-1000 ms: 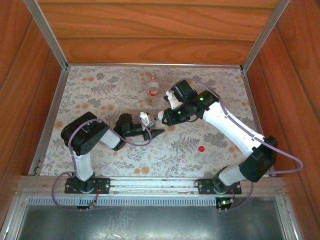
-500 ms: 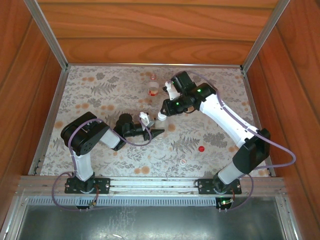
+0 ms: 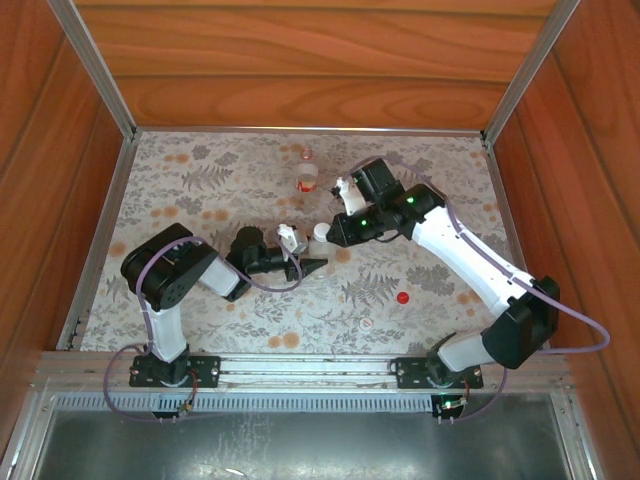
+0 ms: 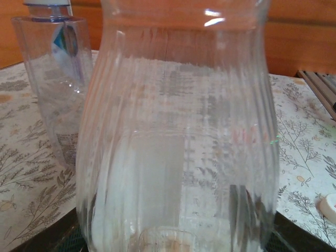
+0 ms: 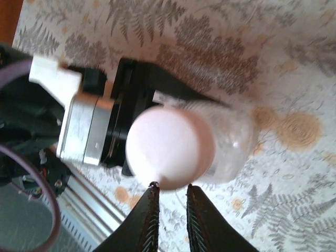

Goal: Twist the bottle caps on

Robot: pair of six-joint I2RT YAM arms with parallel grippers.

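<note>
Over the white cap (image 5: 170, 147) on the bottle (image 4: 178, 131), the right gripper (image 5: 170, 185) is pinched empty; the left gripper (image 3: 308, 260) grasps the bottle.

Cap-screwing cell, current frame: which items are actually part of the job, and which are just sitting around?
Job:
- wide clear bottle, with a white cap sitting on its neck
- labelled bottle
- loose red cap
- loose white cap

Not job (fixtures, no stray items):
- floral table cover
- wooden walls
- aluminium frame
</note>
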